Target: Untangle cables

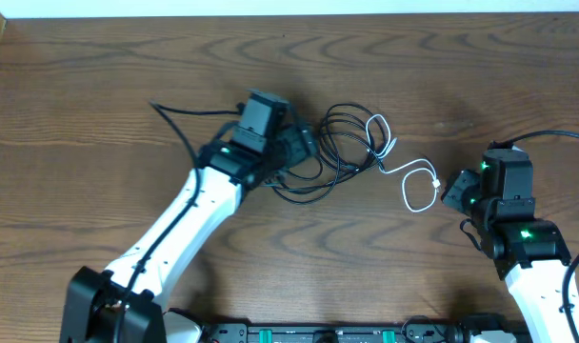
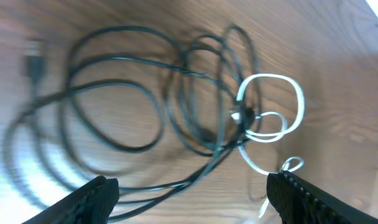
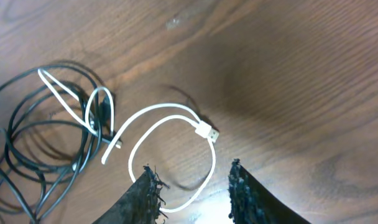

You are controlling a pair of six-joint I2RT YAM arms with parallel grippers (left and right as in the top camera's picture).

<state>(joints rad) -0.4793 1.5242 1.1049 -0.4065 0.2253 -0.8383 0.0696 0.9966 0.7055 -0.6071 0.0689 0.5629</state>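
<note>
Two grippers, both with jaws apart and neither holding anything. Nearest you, on the right, the right gripper (image 3: pixel 191 169) hangs low over the wood. Its rough black fingers (image 3: pixel 145 193), frayed at the edges, stand parted. The lower curve of the white cable (image 3: pixel 170 106) lies on the table in the gap between them; you cannot tell whether a finger brushes it. That cable is thin, smooth and glossy. It bends into two open loops, and its small flat plug (image 3: pixel 206 132) rests just beyond the fingertips.

Farther out and to your left, the left gripper (image 2: pixel 190 183) sits with its jaws spread wide above the tangle. Under it the black cables (image 2: pixel 127 148) lie in several overlapping rings on the table (image 1: pixel 99 86) – thin, matte, round cords. One strand runs across the gap between the jaws. A dark plug end at the left of that view is too blurred to read.

At the tangle's right side the white cable's far end curls into small tight loops that thread around the black strands – there the cords touch and cross. Beyond them lies bare brown wood with wavy grain.
</note>
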